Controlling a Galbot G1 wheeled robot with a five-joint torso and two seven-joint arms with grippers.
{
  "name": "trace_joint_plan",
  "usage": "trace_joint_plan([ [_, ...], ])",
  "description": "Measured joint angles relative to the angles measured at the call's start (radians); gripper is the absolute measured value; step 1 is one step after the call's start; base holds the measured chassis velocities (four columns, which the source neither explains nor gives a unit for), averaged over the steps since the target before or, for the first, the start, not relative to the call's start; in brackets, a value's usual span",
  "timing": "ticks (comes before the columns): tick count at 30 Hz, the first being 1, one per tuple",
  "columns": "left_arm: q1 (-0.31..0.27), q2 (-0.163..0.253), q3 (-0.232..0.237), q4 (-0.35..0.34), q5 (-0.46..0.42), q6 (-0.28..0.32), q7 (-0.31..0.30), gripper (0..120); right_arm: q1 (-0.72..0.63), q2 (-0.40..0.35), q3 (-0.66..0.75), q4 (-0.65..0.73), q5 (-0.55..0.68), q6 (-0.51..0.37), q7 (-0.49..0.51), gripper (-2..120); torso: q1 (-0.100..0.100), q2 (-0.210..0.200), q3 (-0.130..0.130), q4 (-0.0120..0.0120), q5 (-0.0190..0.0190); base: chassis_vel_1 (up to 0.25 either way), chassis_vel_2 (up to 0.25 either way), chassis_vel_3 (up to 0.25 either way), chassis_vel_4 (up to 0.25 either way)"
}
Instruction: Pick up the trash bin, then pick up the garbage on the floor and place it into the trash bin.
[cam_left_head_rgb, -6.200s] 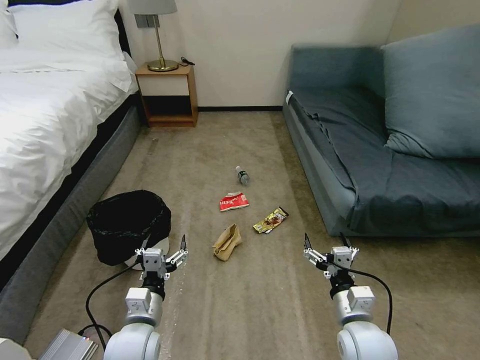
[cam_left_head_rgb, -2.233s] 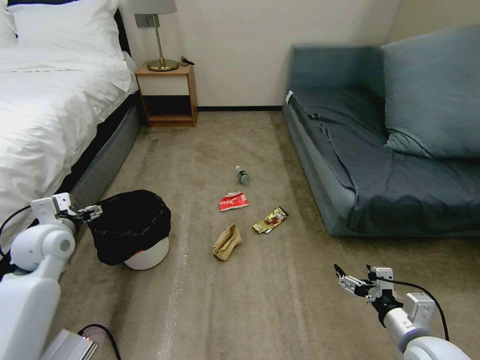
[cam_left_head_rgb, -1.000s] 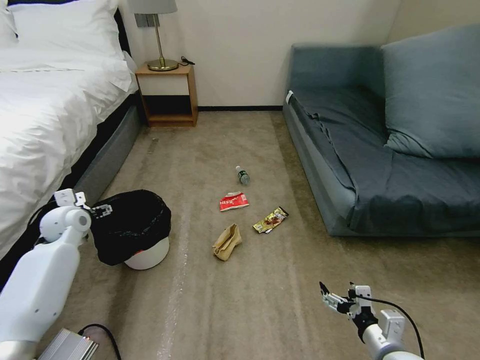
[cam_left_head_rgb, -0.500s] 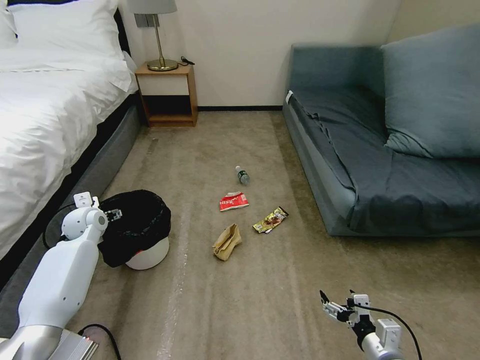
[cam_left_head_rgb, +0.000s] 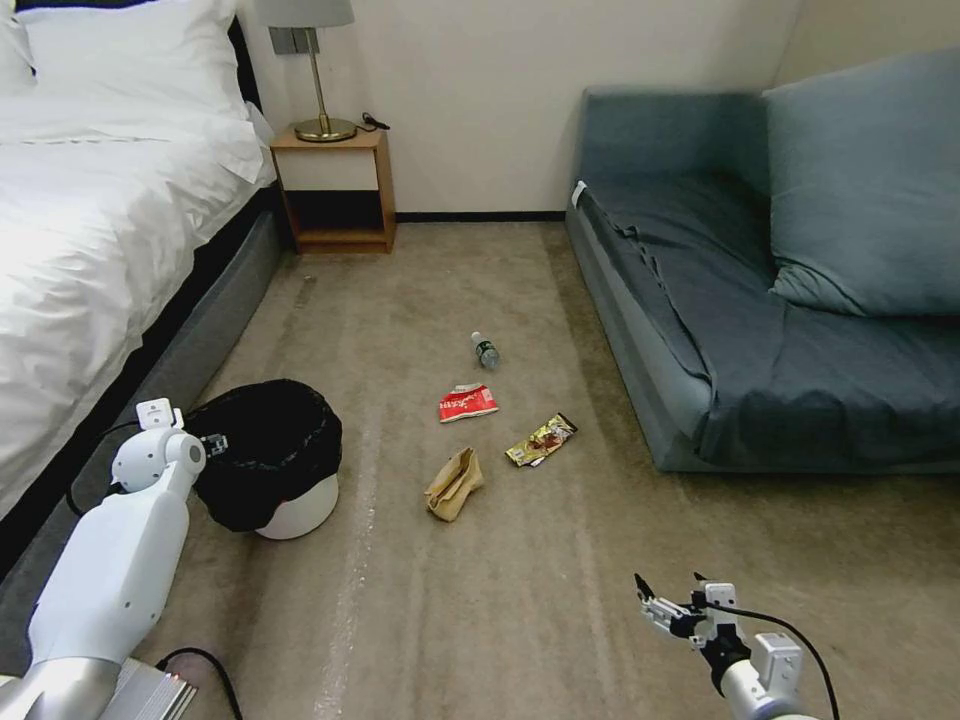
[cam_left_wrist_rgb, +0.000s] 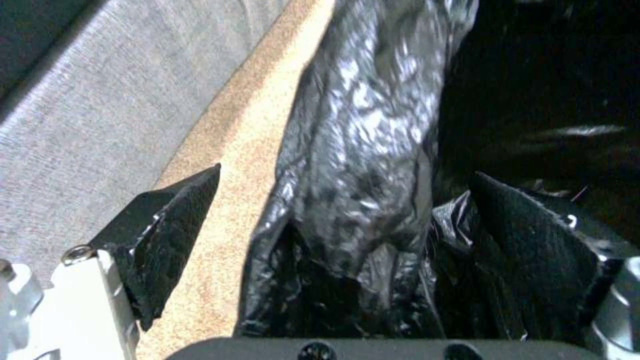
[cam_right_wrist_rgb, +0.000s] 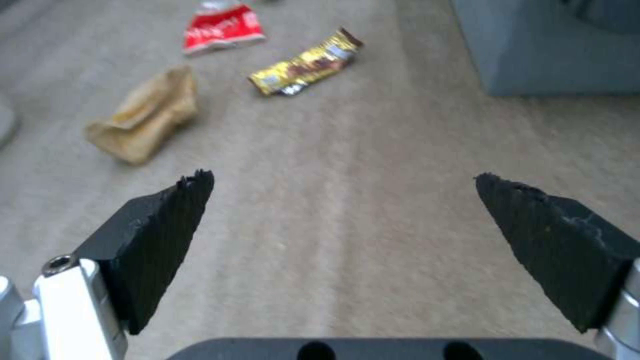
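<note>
The right end effector (cam_left_head_rgb: 668, 600) hangs low over bare carpet at the near right, fingers spread wide and gripping nothing. In its wrist view the two black fingertips (cam_right_wrist_rgb: 160, 220) frame open floor, with the garbage lying ahead of them.

The left end effector (cam_left_head_rgb: 212, 443) sits at the near-left rim of the trash bin (cam_left_head_rgb: 295, 505). Its wrist view shows the fingers spread, one black fingertip (cam_left_wrist_rgb: 167, 235) outside over the carpet and the other inside the bin, with the crinkled black bag (cam_left_wrist_rgb: 360, 165) and rim between them. The fingers straddle the rim and are not pressed together on it.

The trash bin stands upright on the floor, just beside the bed (cam_left_head_rgb: 90, 250).

The garbage lies on the carpet between bin and sofa (cam_left_head_rgb: 760, 330):
- tan paper bag (cam_left_head_rgb: 454, 484), nearest;
- gold-brown wrapper (cam_left_head_rgb: 541, 440), just beyond, to the right;
- red-and-white wrapper (cam_left_head_rgb: 467, 403), farther;
- small clear bottle (cam_left_head_rgb: 485, 351), farthest.

A nightstand (cam_left_head_rgb: 336, 185) with a lamp (cam_left_head_rgb: 318, 70) stands against the far wall.
</note>
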Motion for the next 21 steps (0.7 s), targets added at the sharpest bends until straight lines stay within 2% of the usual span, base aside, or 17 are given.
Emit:
trace_joint_plan([
  [3,-0.009,-0.013,-0.002,0.020,0.029,-0.001,0.015,98,-0.001,0.011,-0.013,0.014,0.001,-0.004,0.002,100,0.000,0.000,0.000,-0.0001,0.0005,0.000,0.000,0.000,0.000],
  [5,-0.016,-0.024,-0.003,0.038,0.055,-0.001,0.028,90,-0.005,0.019,-0.017,0.014,0.001,-0.003,0.002,100,0.000,0.000,0.000,-0.0002,0.0006,0.000,0.000,0.000,0.000],
  [6,-0.016,-0.024,-0.003,0.038,0.055,-0.001,0.028,90,-0.005,0.019,-0.017,0.014,0.001,-0.003,0.002,100,0.000,0.000,0.000,-0.0002,0.0006,0.000,0.000,0.000,0.000],
  [8,-0.018,-0.030,-0.001,0.047,0.079,-0.001,0.035,79,-0.013,0.017,-0.012,0.010,0.002,0.003,0.002,100,0.000,0.000,0.000,0.0001,0.0002,0.000,0.000,0.000,0.000],
  [11,-0.019,-0.031,-0.001,0.049,0.083,-0.001,0.035,75,-0.015,0.015,-0.007,0.010,0.005,0.005,0.002,100,0.000,0.000,0.000,-0.0001,0.0004,0.000,0.000,0.000,0.000],
  [13,-0.022,-0.032,-0.001,0.054,0.094,-0.003,0.035,62,-0.018,0.004,0.011,0.011,0.025,0.009,0.001,100,0.000,0.000,0.000,-0.0002,0.0004,0.000,0.000,0.000,0.000],
  [14,-0.022,-0.032,-0.001,0.054,0.094,-0.003,0.035,62,-0.018,0.004,0.011,0.011,0.025,0.009,0.001,100,0.000,0.000,0.000,-0.0002,0.0004,0.000,0.000,0.000,0.000],
  [16,-0.021,-0.032,-0.001,0.054,0.102,-0.013,0.036,52,-0.019,-0.003,0.019,0.015,0.042,0.009,0.001,100,0.000,0.000,0.000,-0.0001,0.0002,0.000,0.000,0.000,0.000],
  [19,-0.019,-0.032,-0.001,0.053,0.108,-0.021,0.037,45,-0.018,-0.006,0.020,0.016,0.045,0.009,0.001,100,0.000,0.000,0.000,0.0000,0.0001,0.000,0.000,0.000,0.000],
  [21,-0.015,-0.029,-0.004,0.042,0.114,-0.031,0.043,30,-0.015,-0.010,0.020,0.023,0.055,0.008,0.002,100,0.000,0.000,0.000,-0.0003,0.0000,0.000,0.000,0.000,0.000],
])
